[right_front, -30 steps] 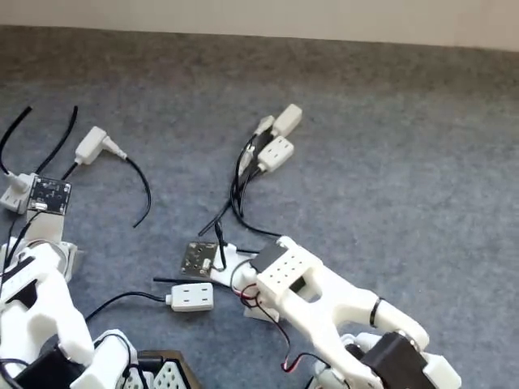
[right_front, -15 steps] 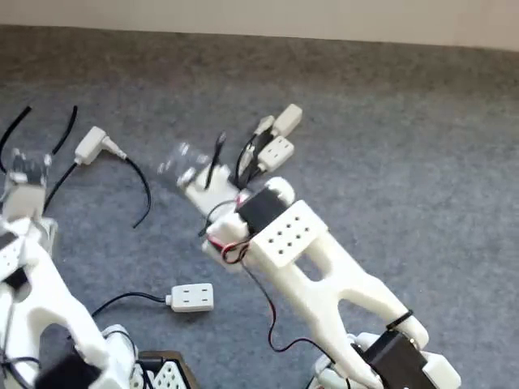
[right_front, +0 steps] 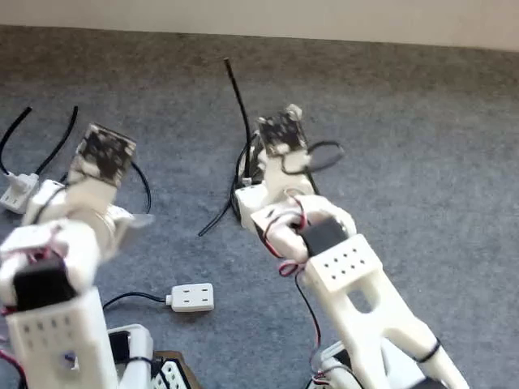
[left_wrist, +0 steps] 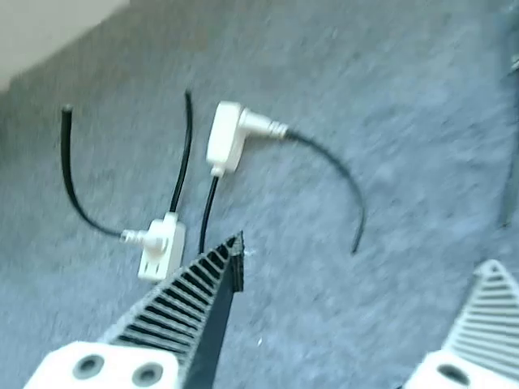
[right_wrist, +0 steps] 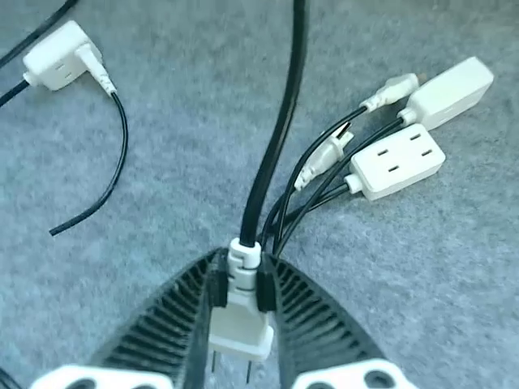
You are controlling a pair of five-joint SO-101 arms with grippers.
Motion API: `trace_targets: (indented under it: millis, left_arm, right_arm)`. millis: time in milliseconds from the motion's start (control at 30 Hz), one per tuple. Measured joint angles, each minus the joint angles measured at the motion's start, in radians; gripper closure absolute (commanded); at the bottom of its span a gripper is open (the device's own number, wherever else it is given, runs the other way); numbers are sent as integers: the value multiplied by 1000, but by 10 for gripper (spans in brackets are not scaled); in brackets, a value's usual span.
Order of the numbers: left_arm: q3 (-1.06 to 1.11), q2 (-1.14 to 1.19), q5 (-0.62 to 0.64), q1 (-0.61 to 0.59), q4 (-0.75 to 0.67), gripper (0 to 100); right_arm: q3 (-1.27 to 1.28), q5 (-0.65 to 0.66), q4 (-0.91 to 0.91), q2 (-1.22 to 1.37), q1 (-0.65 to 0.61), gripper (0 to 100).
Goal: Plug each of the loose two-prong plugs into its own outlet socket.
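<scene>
Right tool (right_wrist: 242,267) is clenched on a white two-prong plug (right_wrist: 238,320). Its black, ribbed, wedge-shaped fingers (right_wrist: 312,324) pinch the ringed collar from both sides, and the two thin metal prongs jut toward the wrist camera. From the plug's ringed collar a glossy round black cord (right_wrist: 280,121) runs away; in the high view it stands up stiffly above the table (right_wrist: 454,267), a grey surface with a felt-like nap. Just beyond the held plug lies a flat white socket block (right_wrist: 395,162), rectangular with paired slots in its face. Beside it is a plain white oblong block (right_wrist: 450,81) with a slim plug (right_wrist: 393,83) touching its end. Another slotted socket (right_front: 192,297) lies near the arm bases. Left tool (left_wrist: 363,253) is released, one black and one pale ribbed finger spread wide above two white outlet sockets, each with a plug already in it, both on thin black cords.
</scene>
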Motion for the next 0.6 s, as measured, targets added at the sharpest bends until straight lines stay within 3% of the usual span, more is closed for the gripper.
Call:
trace_targets:
  millis: [300, 600]
  left_arm:
    - [275, -414, 167, 345, -28, 575]
    - [565, -565, 252, 379, -199, 575]
  right_arm:
    - [35, -12, -15, -149, -6, 992]
    - [94, -12, 35, -242, -161, 992]
